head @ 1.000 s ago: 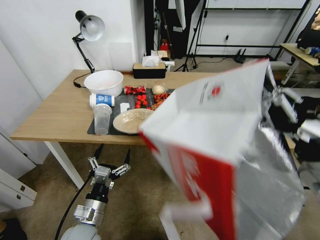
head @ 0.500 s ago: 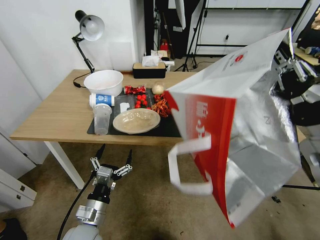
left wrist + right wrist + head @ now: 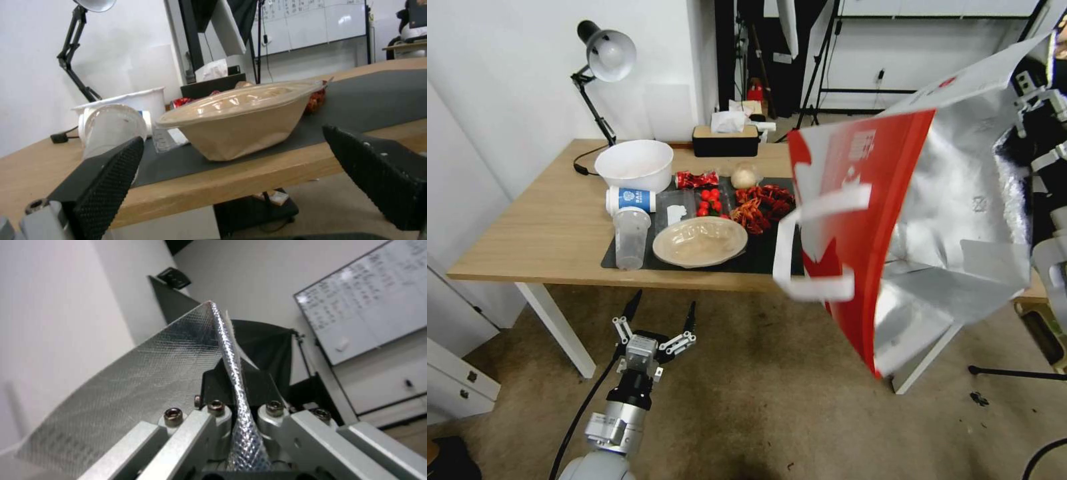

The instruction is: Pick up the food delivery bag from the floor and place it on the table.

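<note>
Right gripper (image 3: 240,440) clamping food delivery bag (image 3: 907,220) rim, table (image 3: 554,227) partly hidden, left gripper (image 3: 659,317) wide

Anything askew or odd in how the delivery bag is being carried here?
Yes. The food delivery bag hangs tilted in the air at the table's right end, foil mouth gaping sideways, pinched by one wall edge in the right gripper rather than by its handles. The left gripper is open, low before the table.

Red-and-white foil-lined food delivery bag (image 3: 867,220) tilted in air above table (image 3: 547,233) edge
</note>
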{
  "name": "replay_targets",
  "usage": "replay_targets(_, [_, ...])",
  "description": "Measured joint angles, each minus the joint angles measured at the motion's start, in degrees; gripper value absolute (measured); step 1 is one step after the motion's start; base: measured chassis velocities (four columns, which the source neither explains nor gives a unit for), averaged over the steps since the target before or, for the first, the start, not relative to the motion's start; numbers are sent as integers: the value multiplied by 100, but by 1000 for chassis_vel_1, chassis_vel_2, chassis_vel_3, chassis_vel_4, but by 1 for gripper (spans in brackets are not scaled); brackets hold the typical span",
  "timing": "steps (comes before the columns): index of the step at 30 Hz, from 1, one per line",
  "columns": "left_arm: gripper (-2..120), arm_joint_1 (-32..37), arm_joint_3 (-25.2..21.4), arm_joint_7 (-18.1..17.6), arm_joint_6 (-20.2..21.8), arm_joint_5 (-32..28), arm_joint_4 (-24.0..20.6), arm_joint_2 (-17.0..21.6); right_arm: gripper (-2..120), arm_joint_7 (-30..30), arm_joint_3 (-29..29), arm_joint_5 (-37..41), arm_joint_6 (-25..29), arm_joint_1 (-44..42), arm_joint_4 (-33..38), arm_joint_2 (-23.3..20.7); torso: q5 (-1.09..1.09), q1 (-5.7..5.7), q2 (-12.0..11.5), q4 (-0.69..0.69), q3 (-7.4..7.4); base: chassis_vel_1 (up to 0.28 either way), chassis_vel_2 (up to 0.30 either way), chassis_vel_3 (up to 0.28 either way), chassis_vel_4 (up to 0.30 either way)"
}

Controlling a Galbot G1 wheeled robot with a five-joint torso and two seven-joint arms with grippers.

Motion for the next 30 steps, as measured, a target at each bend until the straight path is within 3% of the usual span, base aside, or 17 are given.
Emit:
replay_targets(15, [100,120,-8,3,-92,105,-91,-108,0,255,-248,172,-15,484,-702,119,0,-1,-2,0,-2,0,0,0,0])
replay_targets(30, [100,191,-16,-5,-111,188,-174,-148,0,92,-1027,145,98,1069,-1602,132,-1,-2,-4,0,-2,0,0,0,0])
